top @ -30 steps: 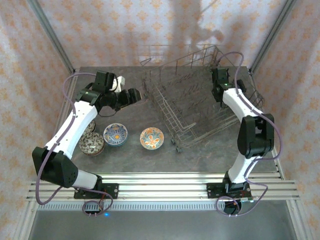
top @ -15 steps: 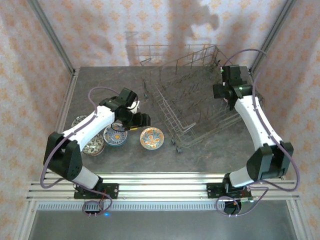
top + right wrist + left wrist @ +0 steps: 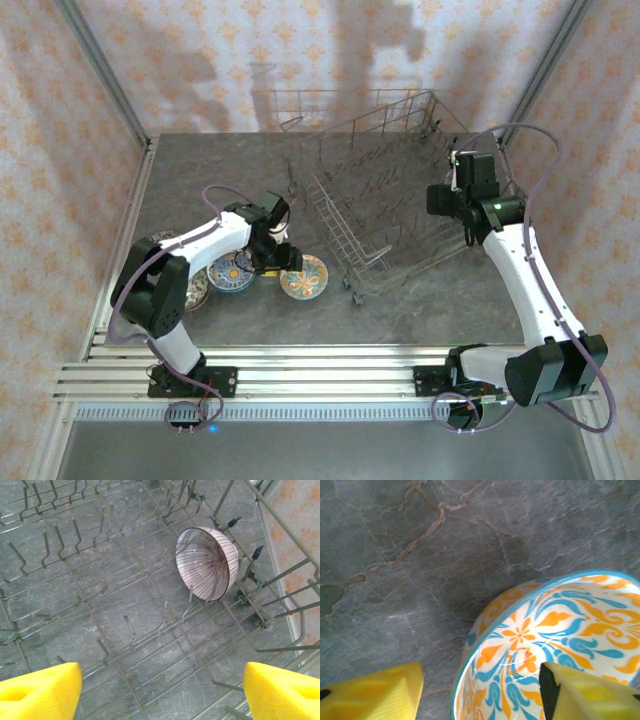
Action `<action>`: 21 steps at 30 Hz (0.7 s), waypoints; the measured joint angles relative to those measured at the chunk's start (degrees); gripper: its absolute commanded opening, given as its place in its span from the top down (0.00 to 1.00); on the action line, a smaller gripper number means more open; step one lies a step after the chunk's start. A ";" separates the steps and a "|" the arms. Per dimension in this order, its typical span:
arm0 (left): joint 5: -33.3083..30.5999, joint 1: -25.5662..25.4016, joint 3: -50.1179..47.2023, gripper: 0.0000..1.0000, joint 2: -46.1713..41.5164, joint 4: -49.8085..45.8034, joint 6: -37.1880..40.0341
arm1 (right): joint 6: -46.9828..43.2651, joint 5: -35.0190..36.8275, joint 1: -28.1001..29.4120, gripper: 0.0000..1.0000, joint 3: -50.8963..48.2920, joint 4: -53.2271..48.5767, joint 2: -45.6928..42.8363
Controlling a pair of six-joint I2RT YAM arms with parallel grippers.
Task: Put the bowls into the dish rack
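Observation:
A bowl with an orange and blue flower pattern sits on the grey table; from above, the bowl lies just left of the dish rack. My left gripper is open and straddles its near rim. One yellow finger is outside the wall, apart from it, and the other is inside. My right gripper hangs open over the dish rack floor with nothing between its fingers. A pink striped bowl stands on edge among the tines at the rack's far right.
A blue bowl and a dark speckled bowl sit left of the orange one, partly under my left arm. The rack's raised wire sides stand close to the right of my left gripper. Bare table lies behind.
My left arm has swung from the back left down to the orange bowl. My right arm has risen over the rack's far corner. Both pairs of jaws have narrowed somewhat.

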 measured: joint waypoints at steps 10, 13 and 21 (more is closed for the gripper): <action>0.76 -0.02 0.02 0.69 2.45 0.13 0.94 | 1.22 -2.54 0.00 0.22 -1.18 -0.09 -0.11; 0.92 -0.02 0.02 0.76 2.62 0.11 1.11 | 1.22 -2.86 0.00 0.23 -1.40 -0.42 -0.11; 1.44 -0.02 0.02 0.91 2.60 0.13 1.97 | 1.66 -3.72 0.00 0.26 -1.40 -0.74 -0.11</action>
